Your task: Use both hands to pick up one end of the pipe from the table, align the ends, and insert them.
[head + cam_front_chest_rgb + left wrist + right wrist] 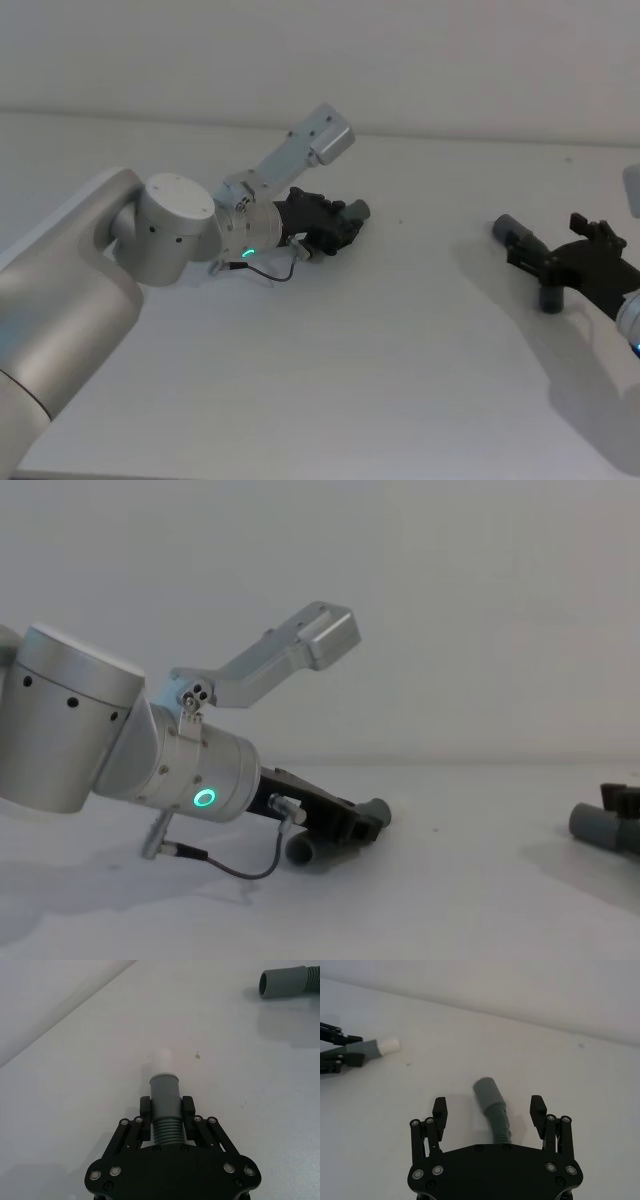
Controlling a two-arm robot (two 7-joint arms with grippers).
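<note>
Left end effector (166, 1110): clamped on white-tipped piece (164, 1091), toward bench (400, 350) middle. Right end effector (489, 1109): jaws wide astride grey piece (487, 1091), near right edge, ungrasped. Second grasp, aligning, inserting outstanding.

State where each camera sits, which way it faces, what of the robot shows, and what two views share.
Head view: high, facing forward and down at the table; left arm, left gripper, right gripper.
Chest view: low, facing across the table; left arm large.
Left wrist view: behind left gripper's jaws, shut on the white-tipped piece.
Right wrist view: behind right gripper's open jaws straddling the grey piece.
Shared: each wrist view shows the other piece farther off.
</note>
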